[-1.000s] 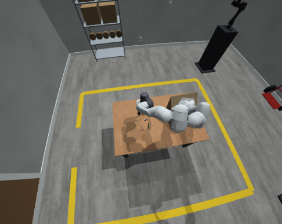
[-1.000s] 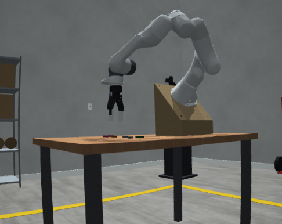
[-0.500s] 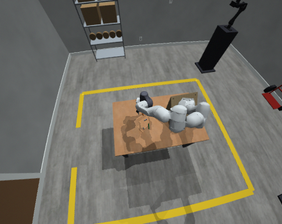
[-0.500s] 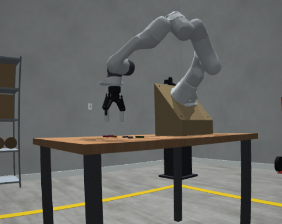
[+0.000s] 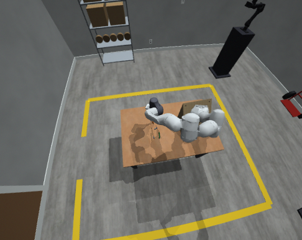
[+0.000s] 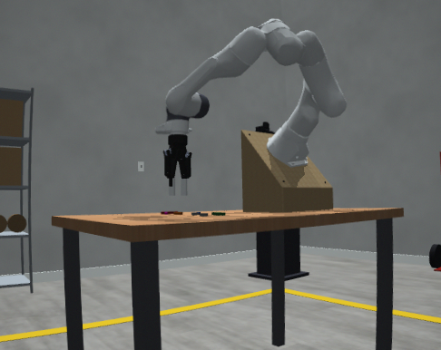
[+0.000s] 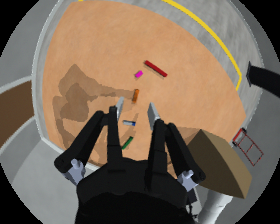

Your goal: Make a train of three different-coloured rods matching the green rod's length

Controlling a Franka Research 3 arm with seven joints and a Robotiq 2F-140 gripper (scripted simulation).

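My gripper [image 6: 178, 192] hangs well above the table, over the group of small rods, with its fingers partly closed and nothing between them. In the wrist view my gripper [image 7: 136, 105] frames the rods far below. A red rod [image 7: 155, 68] lies farthest, with a short magenta rod [image 7: 139, 75] beside it. An orange rod [image 7: 136, 95] lies nearer, then a grey rod with a small blue rod [image 7: 130, 123] at its end, then the green rod [image 7: 127, 143] closest. All lie flat, and all but the grey and blue rods lie apart from each other. The green rod also shows in the overhead view [image 5: 159, 135] and the side view [image 6: 219, 213].
A wooden wedge-shaped block [image 6: 282, 177] stands on the table [image 6: 223, 222] at the arm's base, right of the rods. A yellow line [image 5: 153, 91] marks the floor around the table. A shelf [image 5: 110, 31] stands by the far wall.
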